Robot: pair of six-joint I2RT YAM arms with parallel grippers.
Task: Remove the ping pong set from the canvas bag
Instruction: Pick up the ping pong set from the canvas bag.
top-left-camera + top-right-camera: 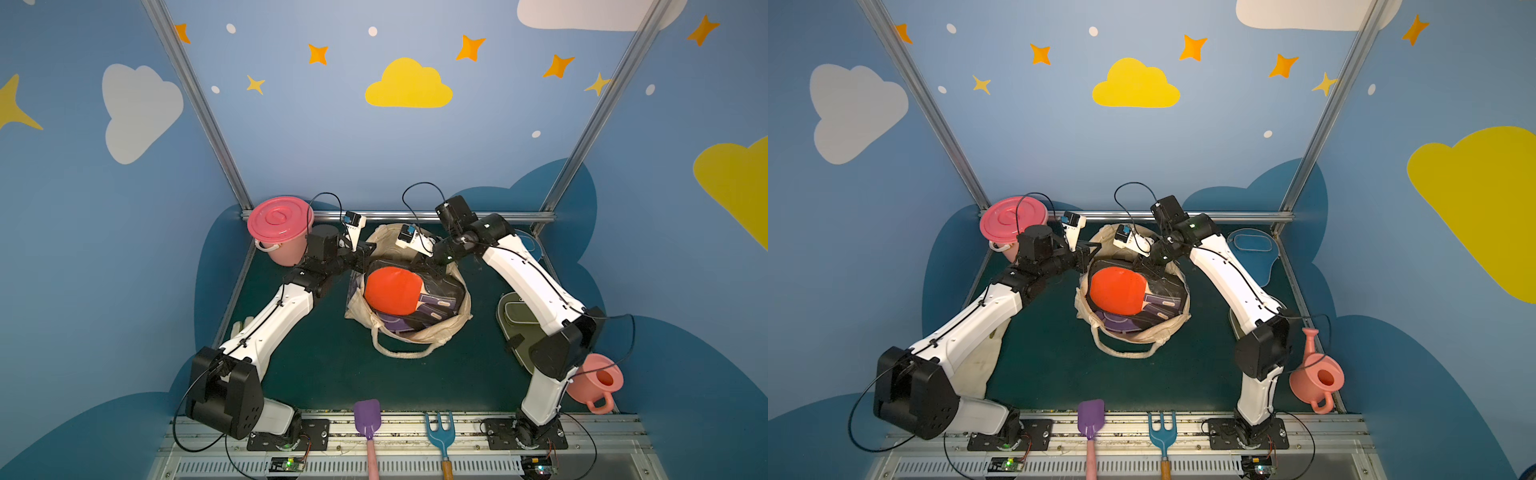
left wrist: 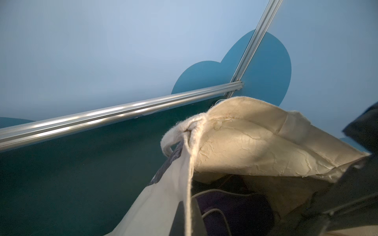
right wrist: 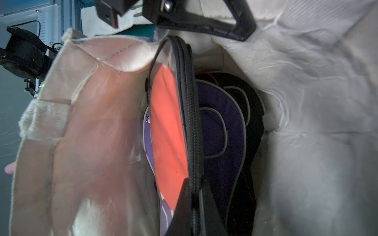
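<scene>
Canvas bag sits mouth-up in the middle of the worktop, nearer the far edge. Left claw is closed, pinching the bag's left rim. Right claw is closed on the black zip edge of the red paddle, which lies uppermost in the bag's mouth. Beneath it, inside the bag: purple cover and black cover. Outside the bag: olive cover lying by the right edge, partly under the right arm; blue cover at the far right corner. Pink bucket at the far left corner; pink watering can at the near right corner
</scene>
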